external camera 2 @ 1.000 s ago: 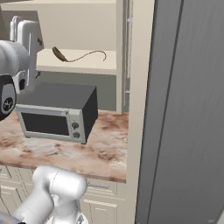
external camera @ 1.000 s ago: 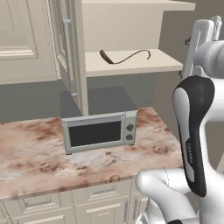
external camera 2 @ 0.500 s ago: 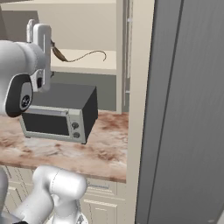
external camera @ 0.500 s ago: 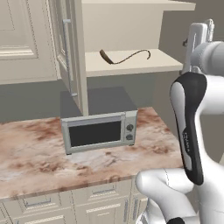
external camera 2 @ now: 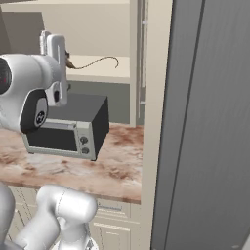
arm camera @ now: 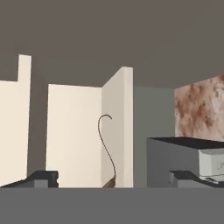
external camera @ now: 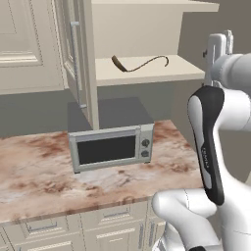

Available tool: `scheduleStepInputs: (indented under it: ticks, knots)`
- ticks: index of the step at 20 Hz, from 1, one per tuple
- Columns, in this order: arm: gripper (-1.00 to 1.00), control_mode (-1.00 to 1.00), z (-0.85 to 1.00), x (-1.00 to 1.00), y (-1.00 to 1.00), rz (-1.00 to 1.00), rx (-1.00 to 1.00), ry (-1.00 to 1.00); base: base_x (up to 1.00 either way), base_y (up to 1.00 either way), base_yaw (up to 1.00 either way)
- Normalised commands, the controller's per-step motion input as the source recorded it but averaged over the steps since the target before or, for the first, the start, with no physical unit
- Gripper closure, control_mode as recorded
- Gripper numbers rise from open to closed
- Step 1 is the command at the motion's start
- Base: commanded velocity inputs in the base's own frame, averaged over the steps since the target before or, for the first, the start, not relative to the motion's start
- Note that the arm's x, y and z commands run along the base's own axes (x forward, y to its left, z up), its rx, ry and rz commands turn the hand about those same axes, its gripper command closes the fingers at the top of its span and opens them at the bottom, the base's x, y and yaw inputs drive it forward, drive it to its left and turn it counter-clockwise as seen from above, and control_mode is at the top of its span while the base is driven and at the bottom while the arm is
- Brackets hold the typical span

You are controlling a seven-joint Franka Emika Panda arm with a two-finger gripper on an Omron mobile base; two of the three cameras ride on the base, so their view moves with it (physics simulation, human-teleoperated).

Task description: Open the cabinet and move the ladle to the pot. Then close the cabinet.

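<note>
The gripper [arm camera: 111,178] stands wide open and empty, touching nothing, off the right edge of the open cabinet's [external camera: 147,73] shelf, where the ladle [external camera: 138,65] lies mid-shelf.

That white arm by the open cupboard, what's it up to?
The white robot arm's claw is raised near the cream wall cabinet, whose raised-panel door already stands open. Its claw is open and holds nothing. A long, slender brown ladle lies on the cabinet's lower shelf, untouched, above a grey microwave on the marbled counter.
</note>
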Motion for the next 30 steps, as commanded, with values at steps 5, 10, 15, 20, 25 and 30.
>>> scheduleStepInputs:
  ticks: [5,10,15,20,25,30]
  knots:
    - [-1.00,-1.00,0.00,0.27,-0.07,0.00,0.00,0.00,0.00,0.00,0.00]
    - [-1.00,-1.00,-0.18,0.33,0.00,0.00,-0.01,0.04,0.00,0.00,0.00]
    - [-1.00,-1.00,-0.21,0.28,0.00,0.00,-0.01,0.05,0.00,0.00,0.00]
    - [-1.00,-1.00,-0.18,0.23,0.15,0.00,-0.05,0.01,0.00,0.00,0.00]
    - [-1.00,-1.00,-0.16,0.19,0.24,0.00,-0.08,0.00,0.00,0.00,0.00]
    - [-1.00,-1.00,-0.11,0.14,0.20,0.00,-0.08,0.00,0.00,0.00,0.00]
